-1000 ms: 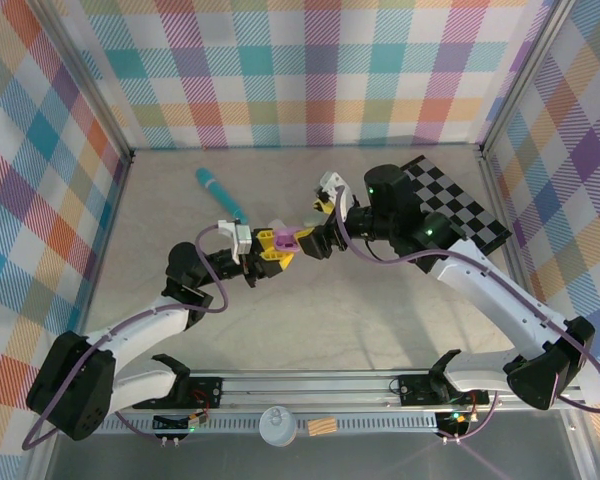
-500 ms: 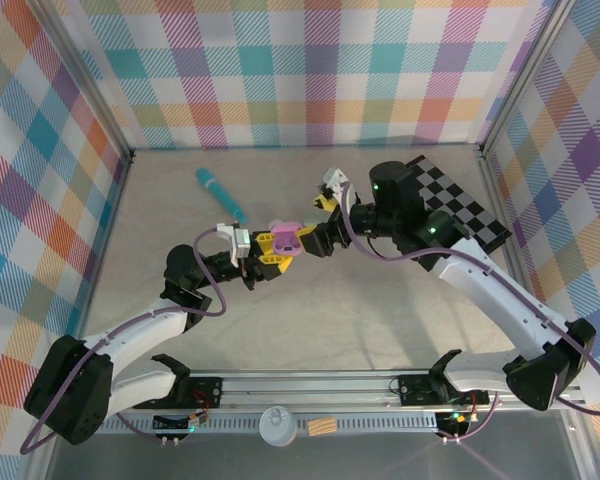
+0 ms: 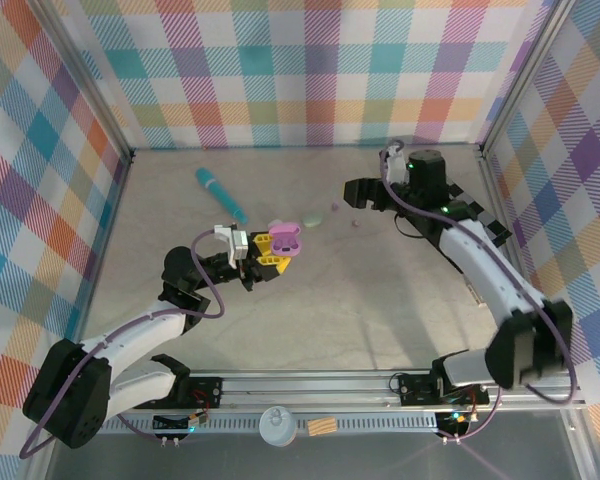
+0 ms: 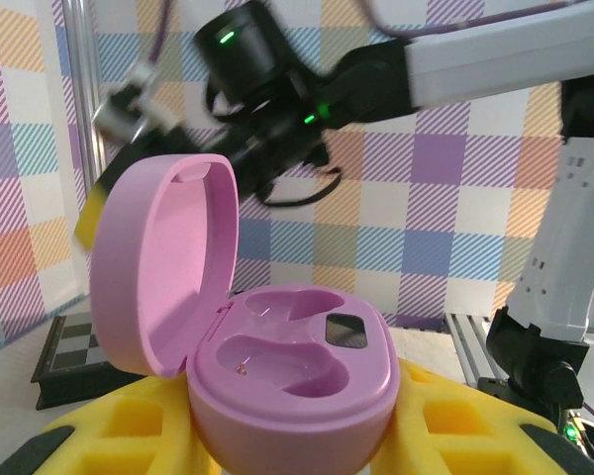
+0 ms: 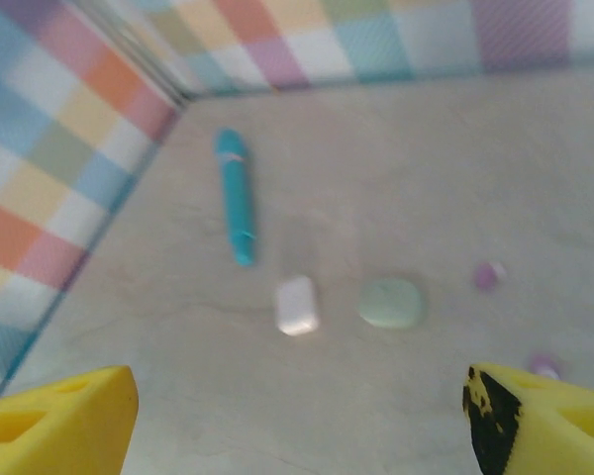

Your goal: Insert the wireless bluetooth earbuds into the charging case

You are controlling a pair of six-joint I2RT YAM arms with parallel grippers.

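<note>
Inside left tool (image 3: 271,251): purple charging case (image 4: 295,368), lid up.

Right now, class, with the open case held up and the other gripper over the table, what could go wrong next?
1. The purple earbud is tiny and lies near the pale green case; the wide-open right gripper might nudge either instead of gripping it.
2. The left gripper holds the pink charging case by its lower half, lid upright; pressing a bud into its wells could tilt it or catch the lid.
</note>
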